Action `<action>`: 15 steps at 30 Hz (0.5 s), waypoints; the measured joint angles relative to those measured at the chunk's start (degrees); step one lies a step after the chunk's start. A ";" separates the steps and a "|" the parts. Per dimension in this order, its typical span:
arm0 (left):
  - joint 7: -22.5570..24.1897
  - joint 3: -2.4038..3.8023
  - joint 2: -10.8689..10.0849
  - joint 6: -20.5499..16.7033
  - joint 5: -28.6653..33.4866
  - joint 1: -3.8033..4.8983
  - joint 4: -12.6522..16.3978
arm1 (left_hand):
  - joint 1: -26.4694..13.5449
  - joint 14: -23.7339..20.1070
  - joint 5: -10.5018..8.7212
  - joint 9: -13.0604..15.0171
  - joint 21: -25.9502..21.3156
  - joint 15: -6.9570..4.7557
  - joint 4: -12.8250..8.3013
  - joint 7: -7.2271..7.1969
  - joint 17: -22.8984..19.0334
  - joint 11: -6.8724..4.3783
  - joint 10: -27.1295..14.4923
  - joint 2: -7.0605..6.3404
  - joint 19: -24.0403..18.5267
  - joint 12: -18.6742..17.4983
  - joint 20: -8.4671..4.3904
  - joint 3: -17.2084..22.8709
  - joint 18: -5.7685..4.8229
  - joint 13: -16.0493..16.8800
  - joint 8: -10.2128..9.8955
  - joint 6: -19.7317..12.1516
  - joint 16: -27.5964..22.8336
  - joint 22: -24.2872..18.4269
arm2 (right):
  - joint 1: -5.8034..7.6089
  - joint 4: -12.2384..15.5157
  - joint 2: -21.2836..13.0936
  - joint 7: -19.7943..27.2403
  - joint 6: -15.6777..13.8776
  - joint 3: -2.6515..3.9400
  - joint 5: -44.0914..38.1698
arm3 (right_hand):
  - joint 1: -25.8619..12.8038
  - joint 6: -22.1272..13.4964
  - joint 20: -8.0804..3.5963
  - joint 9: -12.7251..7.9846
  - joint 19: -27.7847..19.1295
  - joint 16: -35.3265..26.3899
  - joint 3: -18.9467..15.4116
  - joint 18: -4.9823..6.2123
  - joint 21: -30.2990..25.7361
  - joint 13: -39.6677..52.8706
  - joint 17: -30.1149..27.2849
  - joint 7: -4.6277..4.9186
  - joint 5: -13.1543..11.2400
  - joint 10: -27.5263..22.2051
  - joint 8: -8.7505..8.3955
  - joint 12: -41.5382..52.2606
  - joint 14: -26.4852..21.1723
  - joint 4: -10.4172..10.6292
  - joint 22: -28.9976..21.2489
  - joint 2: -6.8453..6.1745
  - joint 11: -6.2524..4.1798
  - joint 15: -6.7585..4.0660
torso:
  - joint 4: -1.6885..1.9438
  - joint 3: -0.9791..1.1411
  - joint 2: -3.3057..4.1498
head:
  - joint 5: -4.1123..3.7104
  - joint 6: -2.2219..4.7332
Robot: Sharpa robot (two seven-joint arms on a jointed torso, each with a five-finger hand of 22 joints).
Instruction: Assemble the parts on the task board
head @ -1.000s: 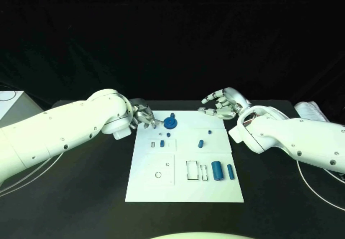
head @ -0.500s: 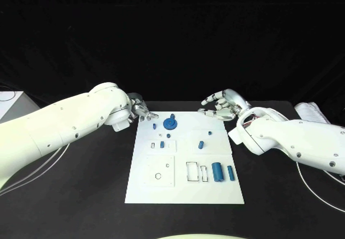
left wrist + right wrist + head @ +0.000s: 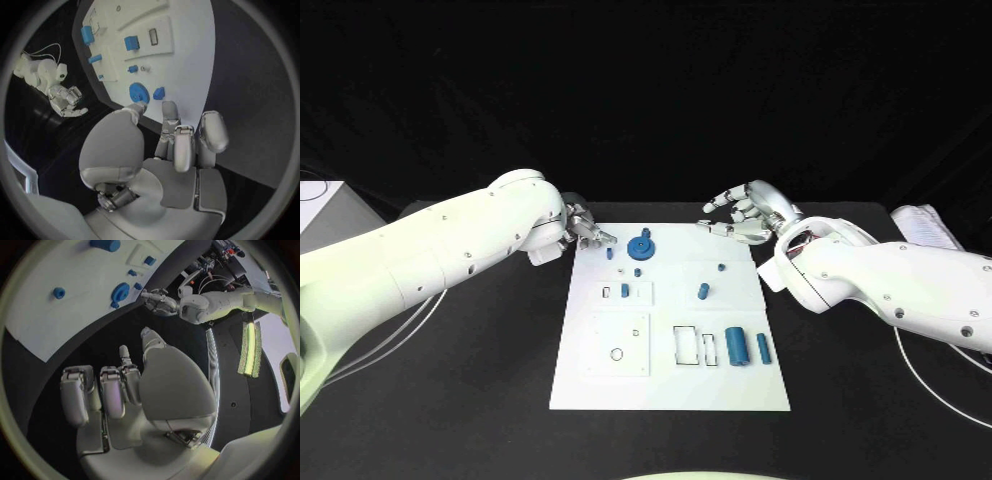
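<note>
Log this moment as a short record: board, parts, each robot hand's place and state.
board: white plate flat in the middle of the black table
parts: blue round part near the far edge; two blue cylinders lying at the near right; small blue pieces in between
left robot hand: at the board's far left corner, fingers apart, holding nothing
right robot hand: past the board's far right corner, fingers apart, holding nothing
contact: neither robot hand touches a part

Task board between both hands
</note>
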 measured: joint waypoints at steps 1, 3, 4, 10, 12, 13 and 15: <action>0.00 -0.01 0.07 0.08 -0.02 0.00 -0.19 | 0.00 0.00 0.00 0.00 0.00 0.00 -0.01 0.00 0.00 0.00 0.00 0.00 0.00 0.00 0.00 -0.30 0.00 -0.06 0.00 0.00 0.00 0.00 | 0.00 0.01 0.01 0.00 0.00 0.00 0.00 | 0.00 0.00 0.00 0.00 0.00 0.00 0.00 0.00 0.00 0.00 0.00 0.00 0.00 0.00 0.00 0.00 0.00 0.00 0.00 0.00 0.00 0.00 | -0.02 -0.01 0.01 | 0.03 -0.01; 0.00 -0.04 0.17 0.21 -0.07 0.00 -0.55 | 0.00 0.00 0.00 -0.10 0.00 0.00 0.00 0.00 0.00 0.21 -0.21 0.00 0.00 -0.24 0.00 -0.31 0.00 -0.18 -0.24 0.00 0.00 -0.08 | 0.00 0.01 0.03 0.00 -0.01 0.00 -0.01 | 0.00 0.00 0.00 0.00 0.00 0.00 0.00 0.00 0.00 0.00 0.00 0.00 0.00 0.00 0.00 0.00 0.00 0.00 0.00 0.00 0.00 0.00 | -0.05 -0.02 0.01 | 0.03 -0.02; 0.01 -0.05 0.19 0.26 -0.08 0.00 -0.67 | 0.00 -0.01 0.00 -0.10 0.00 0.00 0.00 0.00 0.00 0.20 -0.21 0.00 0.00 -0.24 0.00 -0.31 0.00 -0.19 -0.24 0.00 0.00 -0.09 | 0.00 0.01 0.03 0.00 -0.02 0.00 -0.01 | 0.00 0.00 0.00 0.00 0.00 0.00 0.00 0.00 0.00 0.00 0.00 0.00 0.00 0.00 0.00 0.00 0.00 0.00 0.00 0.00 0.00 0.00 | -0.05 -0.01 0.01 | 0.04 -0.03; 0.10 -0.09 0.50 0.51 -0.07 0.00 -1.32 | -0.54 -0.20 0.00 -0.10 0.00 0.20 0.00 -0.01 0.00 0.20 -0.21 0.07 0.00 -0.24 0.00 -0.62 0.00 -0.18 -0.24 0.00 0.00 -0.09 | 0.00 0.01 0.08 0.00 -0.02 0.00 -0.03 | 0.00 0.00 0.00 0.00 0.00 0.00 0.00 0.00 0.00 0.00 0.00 0.00 0.00 0.00 0.00 0.00 0.00 0.00 -0.01 0.00 0.00 0.00 | -0.05 0.03 0.00 | 0.01 -0.03; 0.15 -0.19 0.70 0.64 -0.01 0.00 -1.56 | -0.54 -0.20 0.00 -0.17 0.00 0.20 0.00 -0.01 -0.01 0.20 -0.21 0.07 0.00 -0.24 0.00 -0.62 0.00 -0.18 -0.24 0.00 0.00 -0.09 | 0.00 0.01 0.13 0.00 -0.02 0.00 -0.03 | 0.00 0.00 0.00 0.00 0.00 0.00 0.00 0.00 0.00 0.00 0.00 0.00 0.00 0.00 0.00 0.00 0.00 0.00 -0.01 0.00 0.00 0.00 | -0.04 0.02 0.00 | -0.03 -0.01; 0.17 -0.26 0.79 0.72 0.01 0.00 -1.68 | -0.54 -0.20 0.00 -0.17 0.00 0.20 0.00 -0.01 -0.01 0.20 -0.21 0.07 0.00 -0.24 -0.01 -0.62 0.00 -0.18 -0.24 0.00 0.00 -0.08 | 0.00 0.00 0.15 0.00 -0.02 0.00 -0.04 | 0.00 0.00 0.00 0.00 0.00 0.00 0.00 0.00 0.00 0.00 0.00 0.00 0.00 0.00 0.00 0.00 0.00 0.00 -0.01 0.00 0.00 0.00 | -0.03 0.03 -0.01 | -0.03 0.01; 0.22 -0.43 0.98 0.91 0.06 0.00 -1.98 | -0.54 -0.20 0.00 -0.17 0.00 0.20 0.00 -0.01 -0.01 0.20 -0.21 0.07 0.00 -0.24 -0.01 -0.62 0.00 -0.15 -0.24 0.00 0.00 -0.08 | 0.00 0.00 0.19 0.01 -0.02 0.00 -0.04 | 0.00 0.00 0.00 0.00 0.00 0.00 0.00 0.00 0.00 0.00 0.00 0.00 0.00 0.00 0.00 0.00 0.00 0.00 -0.01 0.00 0.00 0.00 | -0.03 0.03 -0.03 | -0.04 0.03</action>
